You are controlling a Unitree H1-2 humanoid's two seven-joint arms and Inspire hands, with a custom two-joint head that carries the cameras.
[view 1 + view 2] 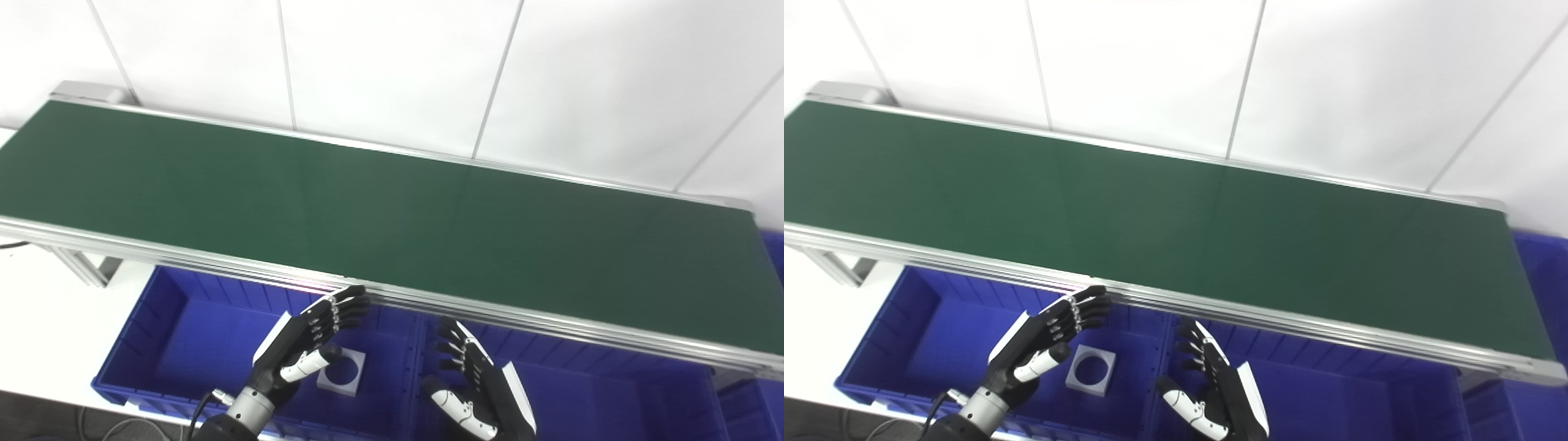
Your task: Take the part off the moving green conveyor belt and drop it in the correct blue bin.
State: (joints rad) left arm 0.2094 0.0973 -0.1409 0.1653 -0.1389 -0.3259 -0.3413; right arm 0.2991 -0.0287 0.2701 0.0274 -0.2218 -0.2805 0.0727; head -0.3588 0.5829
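Observation:
The green conveyor belt (pixel 380 214) runs across the view with no part visible on it. A grey square part with a round hole (pixel 341 370) lies flat in the left blue bin (pixel 159 334). My left hand (pixel 306 343) hovers open over that bin, fingers spread toward the belt's near rail, holding nothing. My right hand (pixel 474 383) is open too, fingers apart, above the right blue bin (pixel 612 392).
The belt's aluminium rail (pixel 490 312) runs just beyond both hands. A frame leg (pixel 82 266) stands at the left on the white table. More blue bins (pixel 1540 257) sit past the belt's right end. White wall panels stand behind.

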